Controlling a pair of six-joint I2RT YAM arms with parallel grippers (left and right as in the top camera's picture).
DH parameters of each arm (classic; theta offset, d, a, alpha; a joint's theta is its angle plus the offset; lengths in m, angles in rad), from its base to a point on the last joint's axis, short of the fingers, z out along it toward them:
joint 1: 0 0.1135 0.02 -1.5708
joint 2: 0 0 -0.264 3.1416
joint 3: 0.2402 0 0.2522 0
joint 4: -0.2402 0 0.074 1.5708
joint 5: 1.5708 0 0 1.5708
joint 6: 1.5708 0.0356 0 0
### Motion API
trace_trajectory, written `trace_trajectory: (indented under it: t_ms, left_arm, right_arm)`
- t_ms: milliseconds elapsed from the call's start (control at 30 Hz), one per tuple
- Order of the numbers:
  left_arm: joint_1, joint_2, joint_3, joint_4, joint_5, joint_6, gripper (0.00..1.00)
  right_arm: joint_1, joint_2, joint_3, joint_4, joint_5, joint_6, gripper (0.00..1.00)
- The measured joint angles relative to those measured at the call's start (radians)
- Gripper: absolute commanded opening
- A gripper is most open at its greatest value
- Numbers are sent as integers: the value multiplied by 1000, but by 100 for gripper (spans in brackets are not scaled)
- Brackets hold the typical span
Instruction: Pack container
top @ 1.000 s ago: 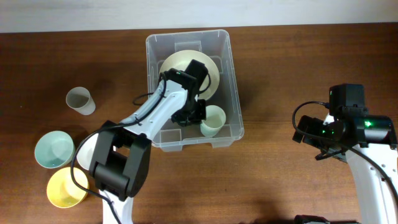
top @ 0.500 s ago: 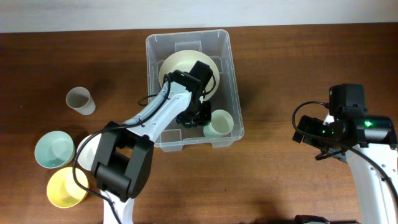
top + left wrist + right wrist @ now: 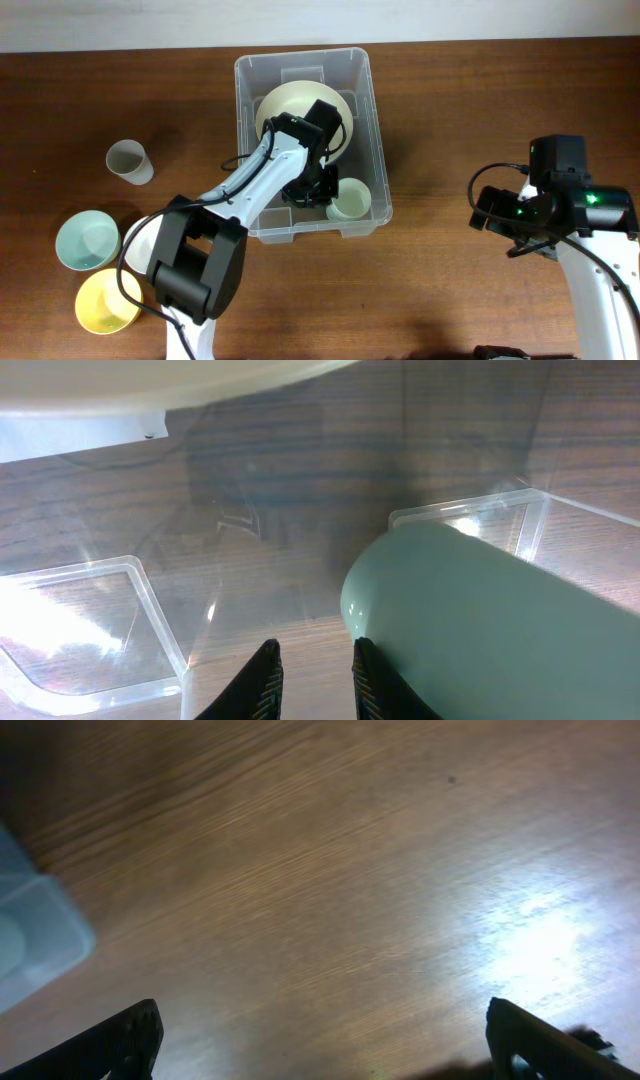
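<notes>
The fingers [image 3: 265, 682] of your left gripper [image 3: 312, 680] stand close together, with only a narrow gap between them and nothing in that gap. Just to the right of them is the mint cup [image 3: 480, 630]. I cannot tell whether the right finger touches its wall, or whether the cup stands straight or leans.

Under and around the fingers you see the clear floor and ridges of the container [image 3: 90, 615], so the gripper is low inside it. Beyond the fingers, further into the container, is the cream bowl [image 3: 290, 105]. It fills most of that part. I think this is why the cup is put in the corner on the near side, where free floor is left. Such a narrow gap suits a thin cup wall, so I judge that the cup is already let go here.

Your right gripper [image 3: 322, 1018] has its fingers wide apart and holds nothing. Below them is only bare table [image 3: 300, 870], and a corner of the container shows far to their left. This arm probably waits there so that it does not disturb the left one.

Well to the left of the left fingers, outside the container, are a grey cup [image 3: 129, 161], a mint bowl [image 3: 87, 241] and a yellow bowl [image 3: 107, 300]. The packing is therefore not finished.
</notes>
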Motion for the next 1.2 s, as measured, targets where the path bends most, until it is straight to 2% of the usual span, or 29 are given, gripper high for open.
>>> trace_trajectory:
  t_ms: [300,867,1200]
  left_arm:
    - [0,0,0,-2,2,0,25]
    - [0,0,0,-2,2,0,25]
    - [0,0,0,-2,2,0,26]
  right_arm:
    - [0,35,0,26,-122,-90,99]
    - [11,308,0,122,-303,-163,99]
    - [183,391,0,163,-365,-226,99]
